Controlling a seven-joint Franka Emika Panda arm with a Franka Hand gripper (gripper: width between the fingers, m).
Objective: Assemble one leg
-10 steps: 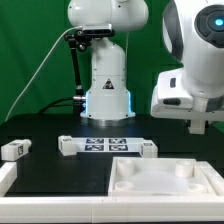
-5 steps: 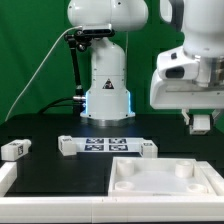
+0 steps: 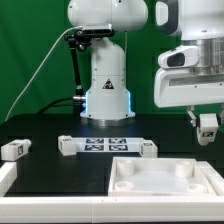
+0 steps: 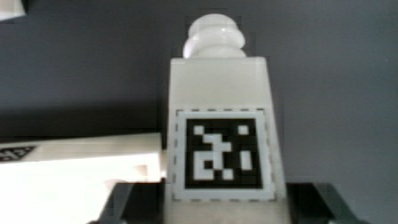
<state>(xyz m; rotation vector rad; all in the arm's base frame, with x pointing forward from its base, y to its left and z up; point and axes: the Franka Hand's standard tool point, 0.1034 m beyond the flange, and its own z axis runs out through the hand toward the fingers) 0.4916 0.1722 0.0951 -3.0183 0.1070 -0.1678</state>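
My gripper (image 3: 208,132) hangs above the table at the exterior view's right, over the far right corner of the white panel (image 3: 165,178). It is shut on the leg (image 3: 208,127), a small white block with a tag. In the wrist view the leg (image 4: 221,110) stands between the two dark fingers (image 4: 139,203) of the gripper (image 4: 222,202). Its tagged face is toward the camera and a rounded peg sticks out of its far end. The leg is clear of the table.
Three more white blocks lie on the black table: one (image 3: 13,148) at the far left, two (image 3: 68,145) (image 3: 147,148) at the ends of the marker board (image 3: 105,146). The robot base (image 3: 107,85) stands behind. A white part (image 4: 71,155) lies below in the wrist view.
The hand has shifted to the exterior view's right and turned. The white leg between the fingers was already there before.
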